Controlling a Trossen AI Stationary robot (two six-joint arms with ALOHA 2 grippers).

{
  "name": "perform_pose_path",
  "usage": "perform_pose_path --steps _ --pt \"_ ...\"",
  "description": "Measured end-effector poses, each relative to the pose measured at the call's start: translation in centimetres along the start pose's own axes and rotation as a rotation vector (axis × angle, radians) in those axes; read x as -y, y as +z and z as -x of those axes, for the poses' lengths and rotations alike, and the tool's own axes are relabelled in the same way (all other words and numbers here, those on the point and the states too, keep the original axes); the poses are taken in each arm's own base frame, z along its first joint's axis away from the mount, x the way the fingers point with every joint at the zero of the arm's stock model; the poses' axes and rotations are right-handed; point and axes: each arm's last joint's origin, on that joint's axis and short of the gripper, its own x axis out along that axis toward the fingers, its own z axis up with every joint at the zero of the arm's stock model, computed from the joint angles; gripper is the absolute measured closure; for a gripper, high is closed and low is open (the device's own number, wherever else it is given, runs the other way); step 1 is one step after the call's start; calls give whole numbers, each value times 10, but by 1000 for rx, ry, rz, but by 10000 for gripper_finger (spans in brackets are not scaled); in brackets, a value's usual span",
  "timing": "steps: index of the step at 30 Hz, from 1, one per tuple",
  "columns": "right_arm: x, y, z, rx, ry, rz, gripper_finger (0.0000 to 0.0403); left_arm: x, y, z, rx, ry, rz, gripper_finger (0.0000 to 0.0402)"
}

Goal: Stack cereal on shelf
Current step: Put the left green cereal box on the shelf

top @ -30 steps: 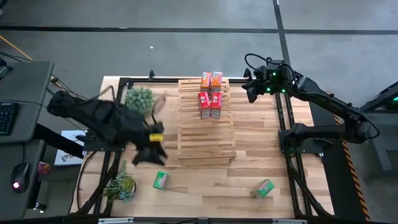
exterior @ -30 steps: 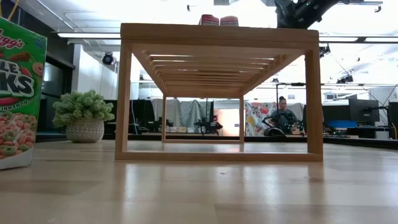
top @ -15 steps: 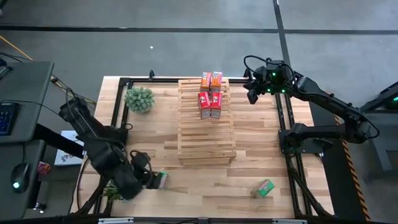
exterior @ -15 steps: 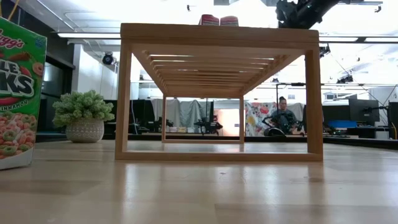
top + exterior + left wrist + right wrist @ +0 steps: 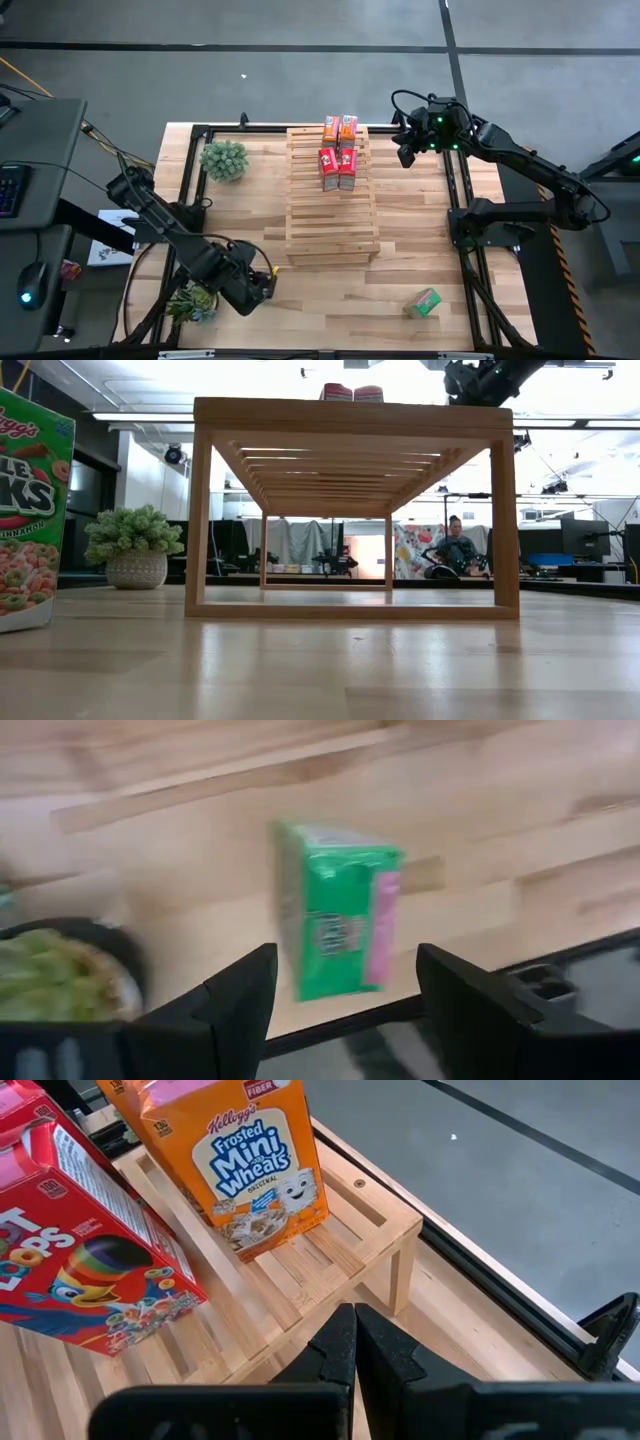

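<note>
- Left gripper (image 5: 340, 995), lower left of high view: fingers apart, straddling a small green cardboard cereal box (image 5: 335, 910) standing on the table, not clamped yet.
- Should centre the box btw fingers, then squeeze evenly.
- Right gripper (image 5: 355, 1342) pinched together near the light-wood slatted shelf (image 5: 332, 215), w/ orange and red boxes on top.

A robotics lab: framed plank table (image 5: 400, 270) on grey concrete, monitors (image 5: 585, 540) and a seated person (image 5: 457, 546) behind.
</note>
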Motion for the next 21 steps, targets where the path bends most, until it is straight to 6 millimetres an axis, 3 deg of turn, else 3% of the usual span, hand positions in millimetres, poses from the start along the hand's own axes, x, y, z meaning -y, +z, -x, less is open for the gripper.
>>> perform_pose_path --steps 14,21 --pt "1 -2 0 -17 -15 -2 402 2 -1 -8 10 28 -8 172" --pt "1 -2 0 -15 -48 -1 402 10 -5 -28 -6 83 -52 172"
